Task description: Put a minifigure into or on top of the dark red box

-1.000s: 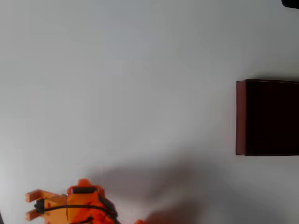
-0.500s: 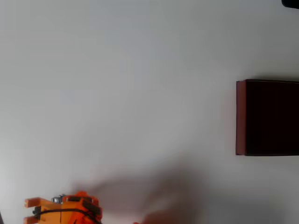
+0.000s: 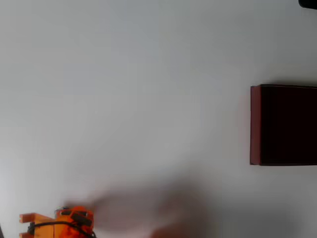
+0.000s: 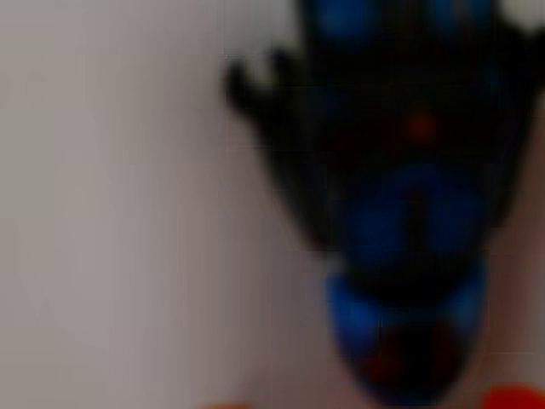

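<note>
Close under the orange two-fingered tool point(image 3: 24, 224), a blurred small blue and black plastic minifigure point(image 4: 400, 213) looms against the white desk point(image 3: 138, 99). I cannot tell whether the fingers hold it. Far off stands the large dark red square box point(image 3: 255, 124); centre over the figure before squeezing.

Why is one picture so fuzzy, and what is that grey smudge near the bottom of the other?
Wrist view: the camera sits very close to a blue and black shape, probably the minifigure, so it is far out of focus. Overhead view: sharper; the smudge is a soft shadow on the white table, beside the orange gripper. The box has crisp edges and a near-black inside.
</note>
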Robot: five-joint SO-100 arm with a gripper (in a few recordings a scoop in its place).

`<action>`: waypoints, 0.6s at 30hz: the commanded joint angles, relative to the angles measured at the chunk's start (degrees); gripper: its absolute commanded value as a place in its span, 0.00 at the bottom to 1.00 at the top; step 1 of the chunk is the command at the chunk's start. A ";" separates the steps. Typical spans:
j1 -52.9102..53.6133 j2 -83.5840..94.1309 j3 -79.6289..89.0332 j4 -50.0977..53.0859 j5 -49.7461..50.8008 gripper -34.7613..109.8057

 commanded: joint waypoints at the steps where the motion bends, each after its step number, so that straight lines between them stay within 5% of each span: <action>1: -0.18 -3.16 -4.04 -0.88 -0.79 0.33; 18: -1.41 -7.03 -3.96 -5.10 -0.26 0.33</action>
